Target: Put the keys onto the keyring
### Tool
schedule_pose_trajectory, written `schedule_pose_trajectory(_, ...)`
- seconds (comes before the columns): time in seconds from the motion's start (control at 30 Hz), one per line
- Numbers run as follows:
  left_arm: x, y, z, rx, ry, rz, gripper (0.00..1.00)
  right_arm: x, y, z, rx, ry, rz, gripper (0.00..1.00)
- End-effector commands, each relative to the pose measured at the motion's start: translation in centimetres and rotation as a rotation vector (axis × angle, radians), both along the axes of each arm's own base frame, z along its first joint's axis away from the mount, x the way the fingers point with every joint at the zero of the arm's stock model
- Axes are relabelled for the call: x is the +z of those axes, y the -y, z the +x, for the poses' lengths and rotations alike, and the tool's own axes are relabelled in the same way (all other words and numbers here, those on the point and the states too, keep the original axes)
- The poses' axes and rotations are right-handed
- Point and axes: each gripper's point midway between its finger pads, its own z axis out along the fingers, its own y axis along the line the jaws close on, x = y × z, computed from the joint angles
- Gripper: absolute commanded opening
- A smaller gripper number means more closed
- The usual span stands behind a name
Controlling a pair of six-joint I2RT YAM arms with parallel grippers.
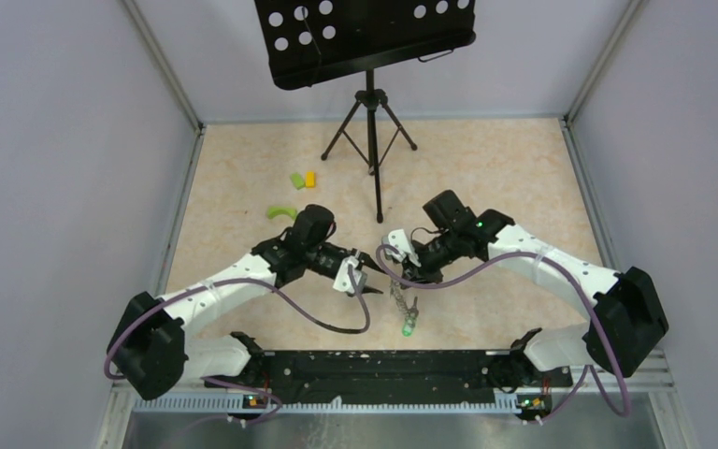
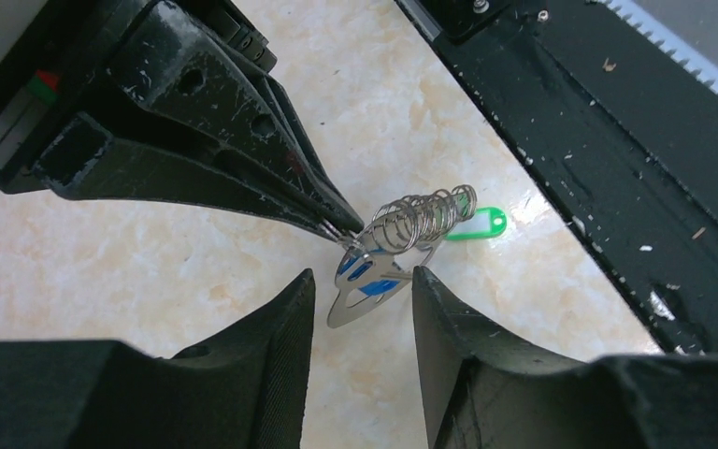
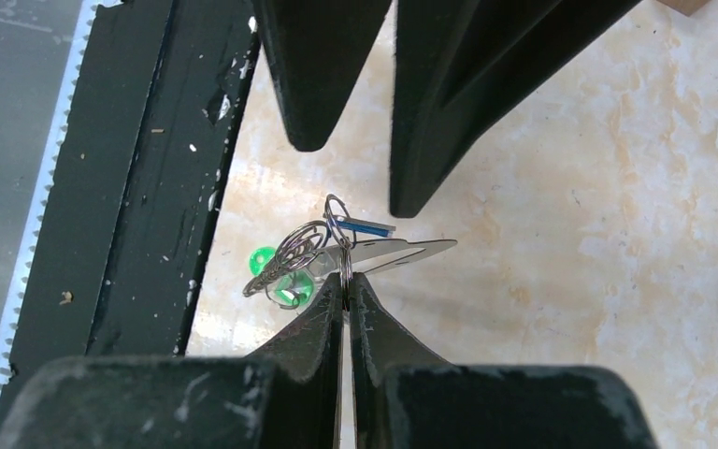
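My right gripper (image 3: 346, 278) is shut on a thin metal ring of the keyring (image 3: 292, 254), a bunch of wire coils hanging above the table. A flat silver key (image 3: 402, 251) with a blue tag (image 3: 365, 226) sticks out from that ring. A green tag (image 3: 280, 279) dangles below the coils. My left gripper (image 2: 363, 274) is open, its fingertips still short of the silver key (image 2: 365, 299). In the top view the two grippers (image 1: 371, 278) (image 1: 409, 276) meet near the table's front, and the keyring (image 1: 402, 301) hangs down to the green tag (image 1: 409, 327).
A black music stand on a tripod (image 1: 371, 122) stands at the back. Green (image 1: 296, 180) and yellow (image 1: 310, 178) blocks and a curved green piece (image 1: 280, 212) lie behind the left arm. The black base rail (image 1: 383, 365) runs close in front of the hanging keys.
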Motion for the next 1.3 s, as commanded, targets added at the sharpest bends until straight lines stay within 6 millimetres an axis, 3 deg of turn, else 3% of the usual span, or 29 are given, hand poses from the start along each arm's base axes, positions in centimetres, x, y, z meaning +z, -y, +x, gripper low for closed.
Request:
schedule_pose_trajectory(0.0, 0.2, 1.1, -0.3, 0.034, -0.093, -0.005, 0.46, -0.1, -0.1, 0.5, -0.035, -0.004, -0.002, 0.0)
schedule_pose_trajectory(0.3, -1.3, 1.5, -0.8, 0.043, -0.163, 0.04, 0.38, 0.2, -0.2, 1.1, -0.069, -0.007, 0.007, 0.0)
schedule_pose_trajectory(0.67, -1.4, 2.0, 0.9, 0.12, -0.118, 0.027, 0.28, 0.2, -0.2, 1.4, -0.088, -0.018, 0.014, 0.0)
schedule_pose_trajectory(0.8, -1.3, 2.1, 1.3, 0.135, -0.105, 0.022, 0.19, 0.4, -0.3, 1.6, -0.103, -0.024, 0.019, 0.0)
schedule_pose_trajectory(0.97, -1.6, 2.2, 1.7, 0.149, -0.096, 0.033, 0.0, 0.6, -0.3, 1.9, -0.116, -0.026, 0.024, 0.0)
schedule_pose_trajectory(1.27, -2.4, 1.5, 2.3, 0.181, -0.028, 0.042, 0.0, 2.5, -0.5, 3.7, -0.189, -0.031, 0.104, 0.0)
